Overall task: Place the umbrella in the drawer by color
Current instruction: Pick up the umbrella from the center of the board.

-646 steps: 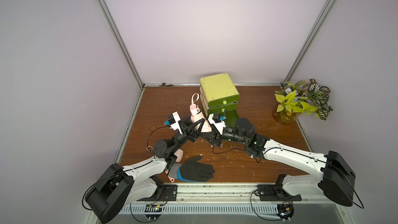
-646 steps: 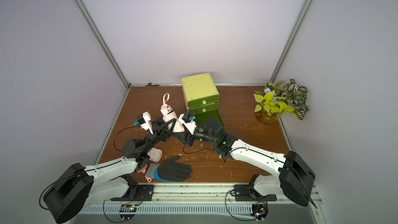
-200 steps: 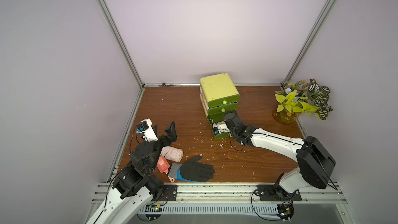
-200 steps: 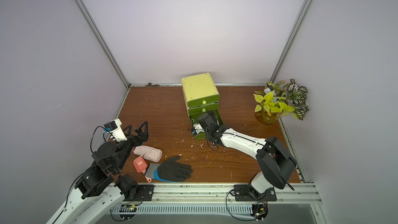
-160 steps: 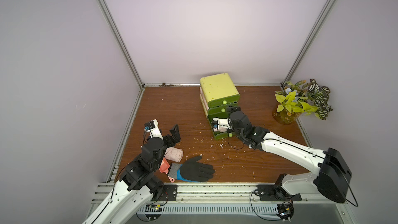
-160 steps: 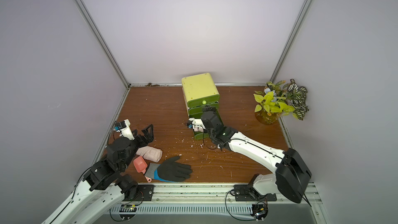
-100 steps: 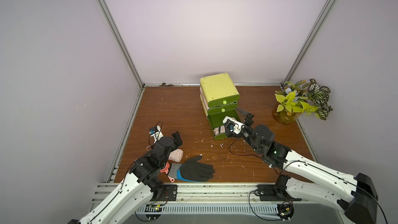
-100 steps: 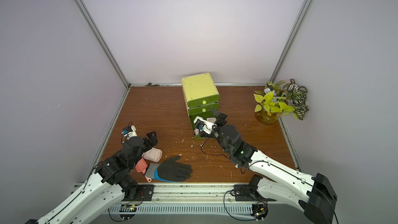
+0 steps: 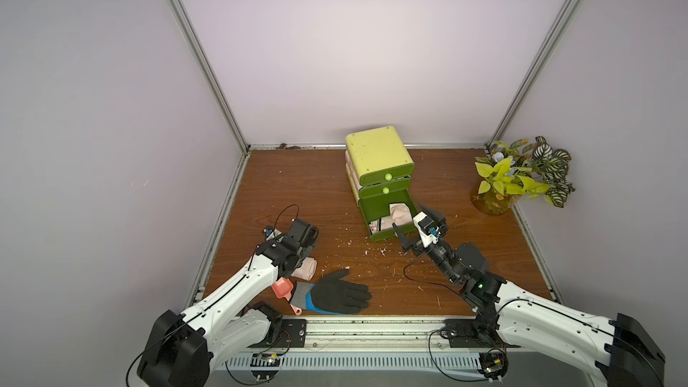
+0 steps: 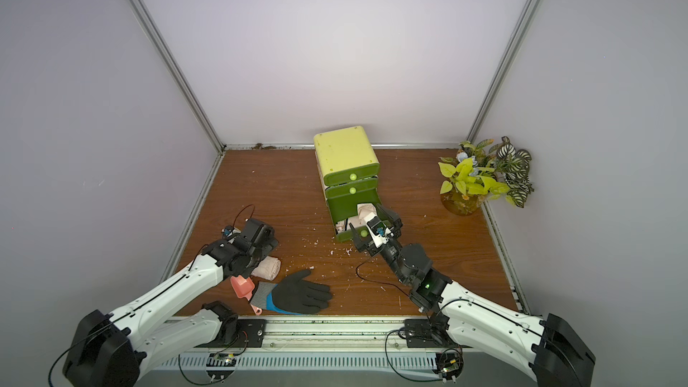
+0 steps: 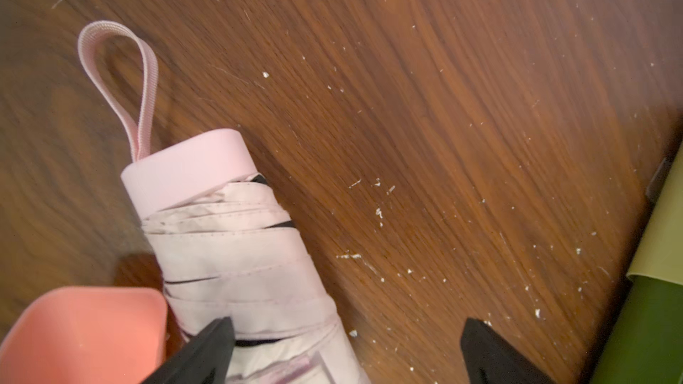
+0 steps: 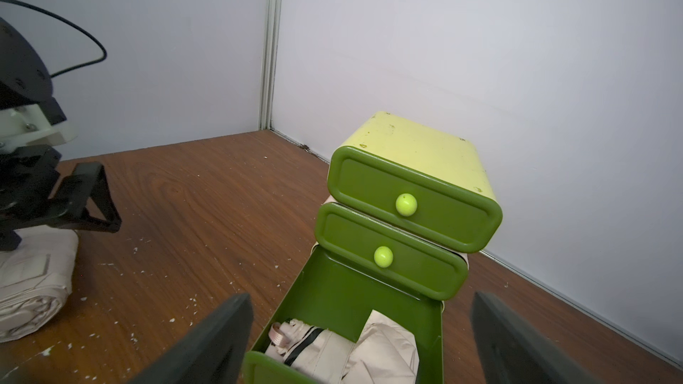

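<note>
The left gripper [image 11: 347, 345] hangs low over the table [image 11: 443, 105] at the near left, with its fingers [image 11: 207, 349] spread wide and holding nothing. The pink umbrella [image 11: 236, 253] lies folded on the wood beneath it, strap loop pointing away from the wrist. One finger overlaps the umbrella's flank and the other stands over bare wood, so the jaws are offset and do not straddle the roll. Judgement: centre the gripper toward the scoop [image 9: 283, 286] before closing, or that finger will land on fabric. The scoop lies just beside the umbrella, which leaves little room on that side. The glove [image 9: 338, 295] lies flat to the right of the scoop, clear of the grasp. At centre stands the cabinet [image 9: 378, 158]: the upper two drawers are shut and the bottom drawer [image 12: 332, 301] is pulled out. A beige umbrella [image 12: 369, 352] lies inside it, so one item appears sorted. The right gripper [image 12: 360, 301] is raised just in front of that drawer, fingers wide and empty. No contact with the drawer is evident. All three drawer fronts read green, so the drawer meant for pink cannot be told here. The plant [image 9: 521, 180] stands at the far right, well apart from both arms.
</note>
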`<action>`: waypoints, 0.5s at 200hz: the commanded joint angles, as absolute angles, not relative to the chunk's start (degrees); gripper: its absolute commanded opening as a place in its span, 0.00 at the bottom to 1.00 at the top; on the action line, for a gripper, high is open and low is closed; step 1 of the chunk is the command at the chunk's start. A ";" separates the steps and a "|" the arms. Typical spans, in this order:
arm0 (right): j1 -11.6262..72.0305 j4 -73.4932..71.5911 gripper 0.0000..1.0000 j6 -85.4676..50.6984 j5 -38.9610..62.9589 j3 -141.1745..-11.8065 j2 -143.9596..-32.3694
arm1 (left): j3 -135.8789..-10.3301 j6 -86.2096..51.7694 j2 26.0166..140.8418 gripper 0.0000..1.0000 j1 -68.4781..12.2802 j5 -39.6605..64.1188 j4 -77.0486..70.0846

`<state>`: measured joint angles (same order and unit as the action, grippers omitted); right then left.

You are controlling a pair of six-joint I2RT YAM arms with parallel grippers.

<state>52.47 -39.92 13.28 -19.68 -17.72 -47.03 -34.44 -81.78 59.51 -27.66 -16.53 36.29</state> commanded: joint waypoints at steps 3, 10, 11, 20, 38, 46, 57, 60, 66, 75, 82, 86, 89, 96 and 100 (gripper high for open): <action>52.30 -46.20 0.99 10.52 -20.66 -16.34 -45.55 | -36.61 -85.80 63.71 0.97 -24.54 -15.18 39.64; 52.27 -46.44 0.99 10.04 -20.48 -16.01 -45.28 | -37.03 -86.04 65.21 0.97 -23.99 -14.90 39.64; 52.28 -46.47 0.99 9.99 -20.48 -16.00 -45.27 | -37.10 -86.04 65.39 0.97 -23.99 -14.92 39.64; 52.29 -46.80 0.99 9.37 -20.48 -15.60 -45.04 | -37.43 -86.58 66.74 0.97 -23.83 -15.26 39.64; 52.29 -47.20 0.99 8.58 -20.39 -15.20 -44.67 | -37.27 -88.51 68.25 0.97 -23.65 -15.64 40.17; 52.31 -47.19 0.99 8.36 -20.39 -15.11 -44.50 | -37.39 -89.09 68.65 0.97 -23.23 -15.97 40.86; 52.29 -46.90 0.99 8.10 -20.39 -15.01 -44.18 | -37.57 -89.14 69.08 0.97 -22.26 -16.50 42.00; 52.25 -46.90 0.99 7.97 -20.39 -15.00 -44.08 | -37.69 -88.98 69.17 0.97 -21.93 -16.66 42.27; 52.28 -46.84 0.99 7.75 -20.39 -15.02 -43.91 | -37.83 -88.52 69.38 0.97 -21.08 -17.26 42.77; 52.28 -46.84 0.99 7.35 -20.39 -14.91 -43.71 | -38.14 -87.60 69.98 0.98 -19.28 -18.07 43.93; 52.29 -46.97 0.99 7.13 -20.31 -14.81 -43.59 | -38.34 -86.78 70.55 0.98 -17.53 -18.28 45.15; 52.29 -47.14 0.99 7.12 -20.11 -14.64 -43.59 | -38.47 -86.22 70.85 0.98 -16.37 -18.17 45.75; 52.29 -47.12 0.99 7.12 -20.09 -14.67 -43.58 | -38.49 -85.75 71.05 0.98 -15.71 -18.14 45.96; 52.29 -47.20 0.99 7.12 -20.08 -14.63 -43.59 | -38.58 -84.49 71.49 0.98 -14.15 -17.97 46.26; 52.29 -47.12 0.99 7.08 -20.10 -14.54 -43.67 | -38.52 -83.68 71.66 0.98 -13.34 -18.06 46.25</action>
